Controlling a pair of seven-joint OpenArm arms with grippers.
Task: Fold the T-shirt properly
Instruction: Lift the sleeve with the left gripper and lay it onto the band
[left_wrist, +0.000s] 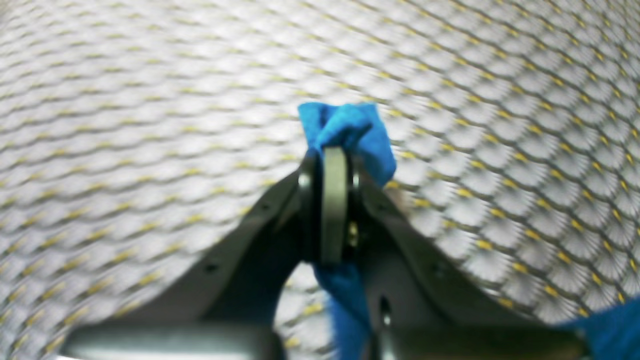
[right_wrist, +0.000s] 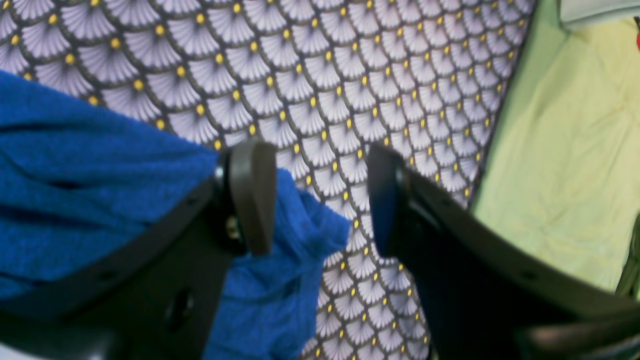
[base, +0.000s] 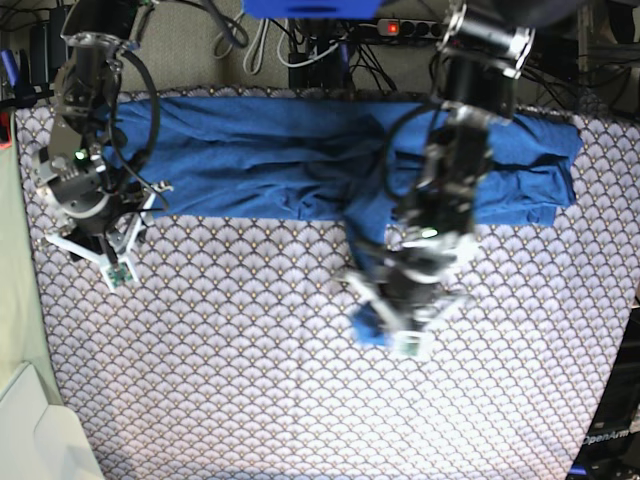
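Your left gripper (left_wrist: 334, 150) is pinching a bunched sleeve end of the blue T-shirt (base: 300, 160), which lies along the far edge of the scallop-patterned tablecloth (base: 250, 380). Your right gripper (right_wrist: 322, 200) is spread (nothing between its jaws).

The left gripper (left_wrist: 334, 150) is clamped on a bunch of the shirt (left_wrist: 350, 130), its arm reaching out over mid-table. The right gripper (right_wrist: 322, 200) stands with jaws apart, apparently gripping nothing, at the table's edge.
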